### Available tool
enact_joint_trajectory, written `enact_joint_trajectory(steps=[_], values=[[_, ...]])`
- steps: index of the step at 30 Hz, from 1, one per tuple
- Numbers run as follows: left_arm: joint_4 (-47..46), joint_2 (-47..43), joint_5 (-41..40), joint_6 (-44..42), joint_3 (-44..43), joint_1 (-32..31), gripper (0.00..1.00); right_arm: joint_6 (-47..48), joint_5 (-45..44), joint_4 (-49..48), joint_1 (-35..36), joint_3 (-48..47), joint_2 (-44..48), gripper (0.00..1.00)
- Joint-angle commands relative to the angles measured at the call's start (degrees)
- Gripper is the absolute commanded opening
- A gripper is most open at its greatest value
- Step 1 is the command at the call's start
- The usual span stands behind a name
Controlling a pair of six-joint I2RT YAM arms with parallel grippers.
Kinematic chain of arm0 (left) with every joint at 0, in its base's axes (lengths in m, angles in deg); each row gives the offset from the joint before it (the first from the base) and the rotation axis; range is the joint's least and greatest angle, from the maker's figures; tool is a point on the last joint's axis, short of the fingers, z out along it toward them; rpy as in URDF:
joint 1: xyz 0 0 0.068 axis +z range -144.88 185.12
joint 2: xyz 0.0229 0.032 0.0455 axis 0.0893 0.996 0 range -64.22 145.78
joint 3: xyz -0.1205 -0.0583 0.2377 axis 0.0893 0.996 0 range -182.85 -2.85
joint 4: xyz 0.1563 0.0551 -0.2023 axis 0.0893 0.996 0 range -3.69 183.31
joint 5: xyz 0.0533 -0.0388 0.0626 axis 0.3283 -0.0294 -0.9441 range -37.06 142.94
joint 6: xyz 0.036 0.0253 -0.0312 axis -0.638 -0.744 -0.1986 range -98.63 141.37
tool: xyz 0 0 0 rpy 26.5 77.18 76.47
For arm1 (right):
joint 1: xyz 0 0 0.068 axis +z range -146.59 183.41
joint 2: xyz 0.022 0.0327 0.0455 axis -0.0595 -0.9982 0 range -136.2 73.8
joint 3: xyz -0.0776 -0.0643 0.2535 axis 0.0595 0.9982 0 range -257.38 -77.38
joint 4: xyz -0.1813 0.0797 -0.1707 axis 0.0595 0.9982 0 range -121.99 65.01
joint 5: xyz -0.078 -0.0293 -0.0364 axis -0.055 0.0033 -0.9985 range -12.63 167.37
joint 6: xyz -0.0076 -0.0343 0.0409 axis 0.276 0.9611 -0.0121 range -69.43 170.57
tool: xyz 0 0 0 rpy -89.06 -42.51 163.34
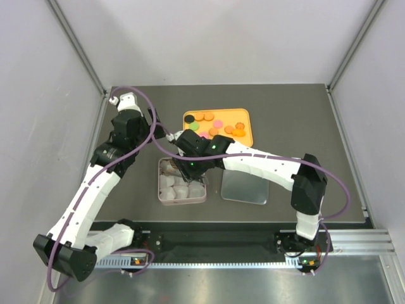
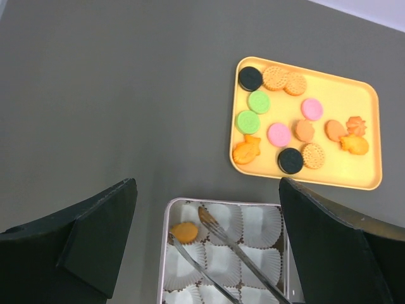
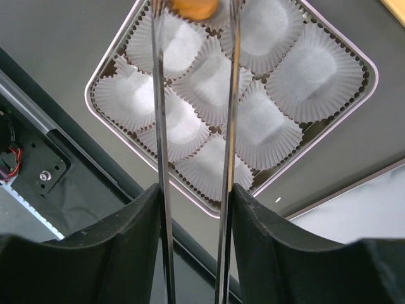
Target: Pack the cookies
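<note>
Several cookies lie on the yellow tray [image 1: 249, 126], among them a pink cookie [image 2: 278, 134]; the tray also shows in the left wrist view [image 2: 373, 139]. One orange cookie [image 2: 185, 232] lies in a corner paper cup of the square tin [image 2: 166, 253]; it also shows in the right wrist view [image 3: 193, 7]. My right gripper [image 3: 195, 193] holds metal tongs [image 3: 231, 126], whose arms stand spread over the tin [image 3: 114, 133], tips on either side of that cookie. My left gripper [image 2: 207, 190] is open and empty, high above the tin's left side.
The tin's flat lid [image 1: 245, 187] lies right of the tin [image 1: 159, 183], below the tray. My right arm [image 1: 266, 166] reaches across it from the right. My left arm [image 1: 95, 190] runs up the left side. Grey walls close in the table.
</note>
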Motion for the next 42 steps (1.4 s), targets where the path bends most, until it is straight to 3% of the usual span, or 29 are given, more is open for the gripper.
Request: enact_joint_trajectory(steps=[1, 19, 25, 33, 42], values=[[-1.33, -0.96, 0.52, 0.37, 1.48, 1.24, 0.99, -0.14, -0.52, -2.39, 0.85, -2.82, 0.11, 0.46], [-3.53, -1.58, 13.0, 6.08, 11.94, 13.1, 0.99, -1.01, -3.15, -3.09, -1.7, 0.34, 8.8, 0.48], [-6.25, -0.97, 18.27, 7.84, 16.77, 14.25, 0.99, -0.66, -4.12, -2.74, -6.44, 5.08, 14.43, 0.48], [-7.75, -1.67, 21.27, 13.72, 24.77, 14.25, 0.98, 1.71, -4.12, -2.56, -18.04, 13.43, 19.88, 0.48], [-10.64, -1.23, 27.23, 16.98, 29.25, 14.25, 0.97, 3.99, -2.81, -6.69, -25.96, 15.99, 16.82, 0.48]])
